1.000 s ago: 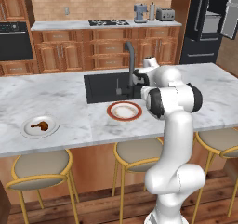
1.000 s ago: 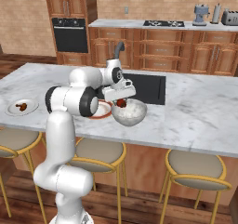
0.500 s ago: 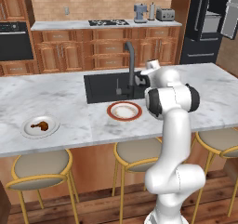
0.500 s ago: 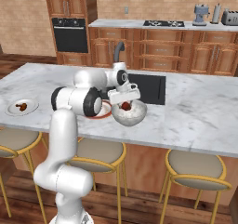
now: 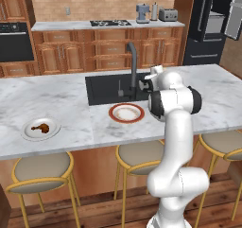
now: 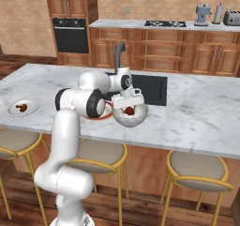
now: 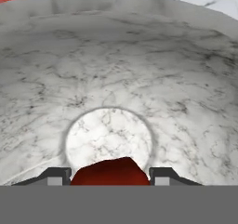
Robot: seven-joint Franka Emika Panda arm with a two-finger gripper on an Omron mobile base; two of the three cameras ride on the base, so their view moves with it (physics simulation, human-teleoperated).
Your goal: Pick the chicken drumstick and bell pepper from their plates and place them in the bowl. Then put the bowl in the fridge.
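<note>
Gripping rounded bright red bell pepper (image 7: 110, 171), claw (image 7: 110, 175) over white-grey bowl (image 7: 116, 69).

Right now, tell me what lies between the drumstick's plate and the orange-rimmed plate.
Bare marble counter, per the left base view: nothing lies between the white plate holding the chicken drumstick and the orange-rimmed plate.

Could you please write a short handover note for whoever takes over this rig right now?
Gripper: shut on the bell pepper, held over the inside of the bowl.
Bowl: on the island counter, beside the orange-rimmed plate, which is bare.
Chicken drumstick: on the plain plate, far left of the counter.
Fridge: door open.
Done: pepper lifted off its plate.
Left: release pepper into bowl, fetch drumstick, put bowl in fridge.
</note>
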